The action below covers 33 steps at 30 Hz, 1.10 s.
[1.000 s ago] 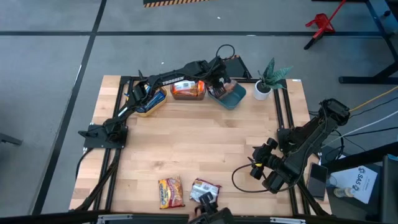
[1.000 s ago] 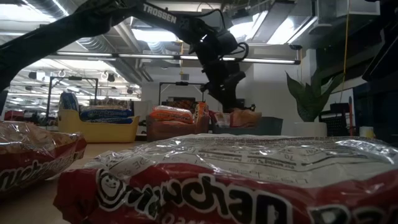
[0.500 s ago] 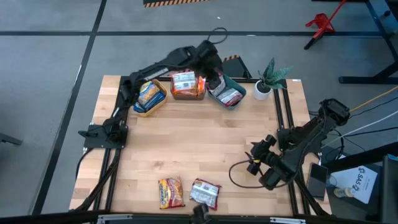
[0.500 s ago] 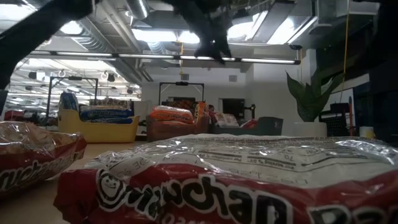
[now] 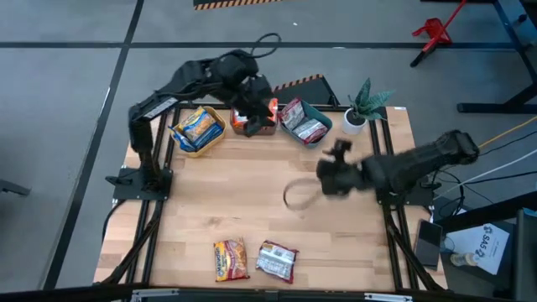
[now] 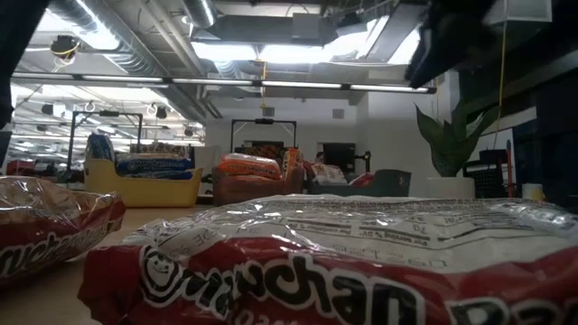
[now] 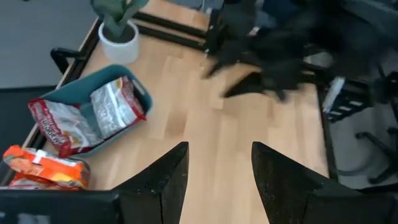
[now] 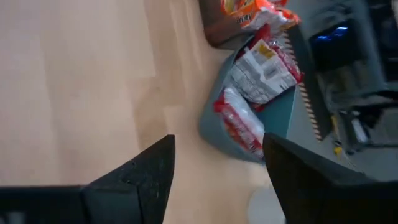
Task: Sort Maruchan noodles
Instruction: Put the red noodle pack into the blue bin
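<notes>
My left gripper hangs empty, fingers apart, above the upper-centre bins; my right gripper, seemingly empty, gapes mid-frame.

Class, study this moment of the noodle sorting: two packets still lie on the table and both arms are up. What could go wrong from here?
1. The right gripper is over mid-table while the left gripper hangs above the bins; the arms might collide if both reach inward.
2. The orange packet and the red-silver packet lie close together, so one grab may disturb the other.
</notes>
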Motion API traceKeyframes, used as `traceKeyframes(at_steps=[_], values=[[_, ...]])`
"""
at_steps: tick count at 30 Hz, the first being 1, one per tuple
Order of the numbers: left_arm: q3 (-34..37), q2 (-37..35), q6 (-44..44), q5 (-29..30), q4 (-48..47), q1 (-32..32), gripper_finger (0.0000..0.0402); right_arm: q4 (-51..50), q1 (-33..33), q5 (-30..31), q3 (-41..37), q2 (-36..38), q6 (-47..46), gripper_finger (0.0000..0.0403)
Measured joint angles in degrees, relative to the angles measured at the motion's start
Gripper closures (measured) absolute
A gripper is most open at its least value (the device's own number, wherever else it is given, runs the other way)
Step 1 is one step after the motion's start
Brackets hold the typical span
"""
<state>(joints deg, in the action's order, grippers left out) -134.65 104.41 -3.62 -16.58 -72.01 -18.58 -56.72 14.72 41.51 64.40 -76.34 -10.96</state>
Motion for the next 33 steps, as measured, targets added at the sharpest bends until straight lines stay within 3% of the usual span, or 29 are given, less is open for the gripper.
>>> traceKeyframes(at_steps=[6, 9, 11, 17, 26, 33], values=[[0.0, -3.9, -1.2, 2.8, -1.8, 4.2, 0.0233, 9.2, -22.8, -16.1, -2.2, 5.6, 31.4, 0.0171], [0.0, -5.1, -2.4, 6.0, -2.2, 5.9, 0.0233, 11.0, -31.0, -29.4, -3.3, 5.7, 40.6, 0.0171], [0.0, -5.3, -2.4, 7.7, -2.3, 6.8, 0.0233, 12.7, -35.1, -34.6, -4.8, 4.6, 44.5, 0.0171], [0.0, -5.7, -2.4, 10.2, -3.1, 7.5, 0.0233, 19.8, -42.0, -36.9, -7.4, -0.4, 54.8, 0.0171], [0.0, -5.7, -2.2, 12.7, -3.2, 5.7, 0.0233, 23.6, -44.5, -39.4, -7.4, -8.2, 63.0, 0.0171], [0.0, -5.7, -2.2, 12.7, -3.2, 3.8, 0.0233, 25.8, -44.5, -37.6, -7.4, -12.6, 65.5, 0.0171]])
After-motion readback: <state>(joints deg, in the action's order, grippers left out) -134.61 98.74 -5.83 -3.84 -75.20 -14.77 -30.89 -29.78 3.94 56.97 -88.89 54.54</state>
